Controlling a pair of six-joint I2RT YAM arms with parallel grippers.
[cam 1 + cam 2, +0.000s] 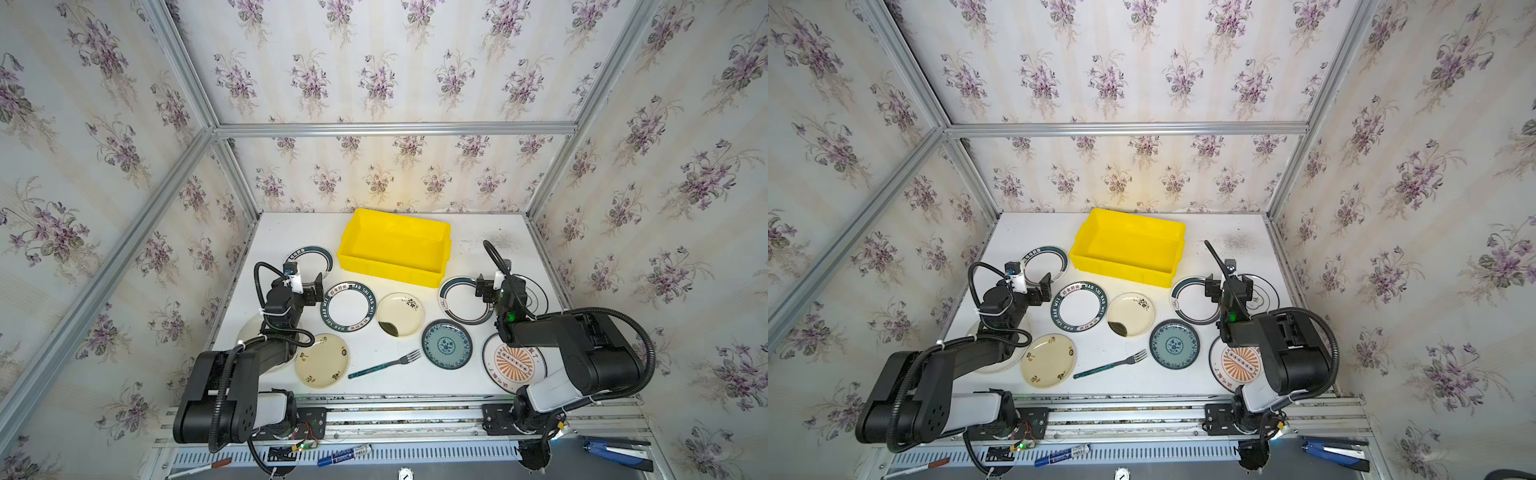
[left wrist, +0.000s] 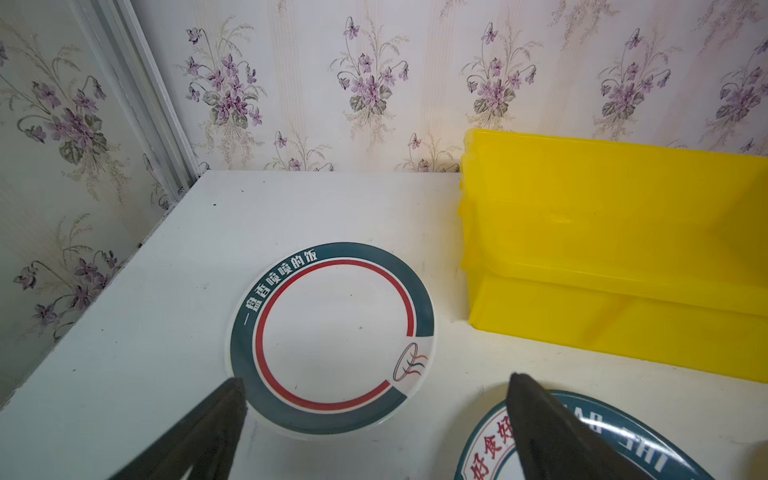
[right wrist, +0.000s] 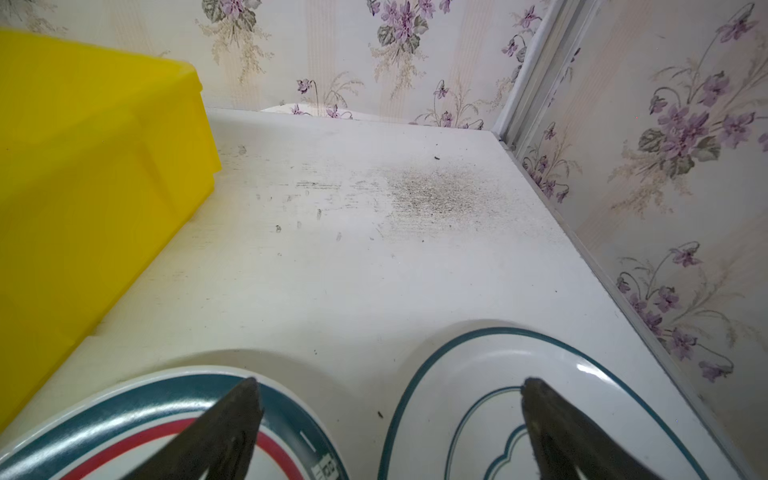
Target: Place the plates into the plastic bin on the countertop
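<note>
The yellow plastic bin stands empty at the back of the white countertop. Several plates lie flat in front of it. My left gripper is open, hovering between a teal-and-red rimmed plate and a lettered teal-rimmed plate. My right gripper is open above the gap between another teal-and-red rimmed plate and a thin-rimmed white plate. Neither gripper holds anything.
Nearer the front lie two cream plates, a teal patterned plate, an orange sunburst plate and a glittery fork. One plate is mostly hidden under the left arm. Wallpapered walls close in three sides.
</note>
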